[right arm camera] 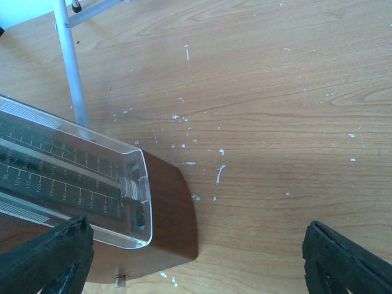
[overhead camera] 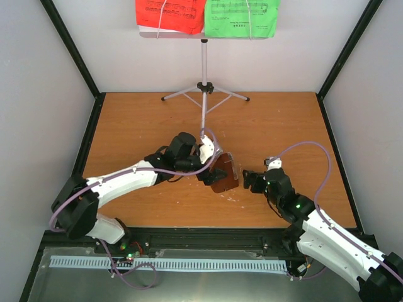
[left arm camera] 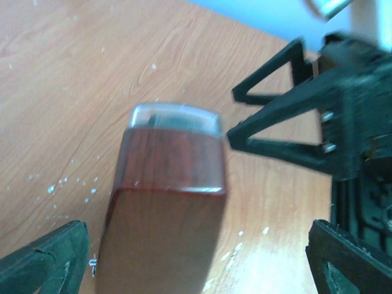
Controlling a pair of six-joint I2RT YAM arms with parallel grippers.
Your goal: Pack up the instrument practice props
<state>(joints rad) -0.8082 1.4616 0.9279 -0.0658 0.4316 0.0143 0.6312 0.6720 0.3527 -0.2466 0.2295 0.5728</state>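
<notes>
Stand (overhead camera: 204, 82): silver tripod, well beyond both grippers, its tray carrying a red sheet (overhead camera: 170, 14) and a green sheet (overhead camera: 242, 17). Metronome (left arm camera: 165, 202): dark-brown wood-grain pyramid with a clear cover, sitting between the wide-spread fingers of the left gripper (left arm camera: 196, 262). The right gripper (overhead camera: 247, 180), jaws equally wide, sits just beside the metronome.
</notes>
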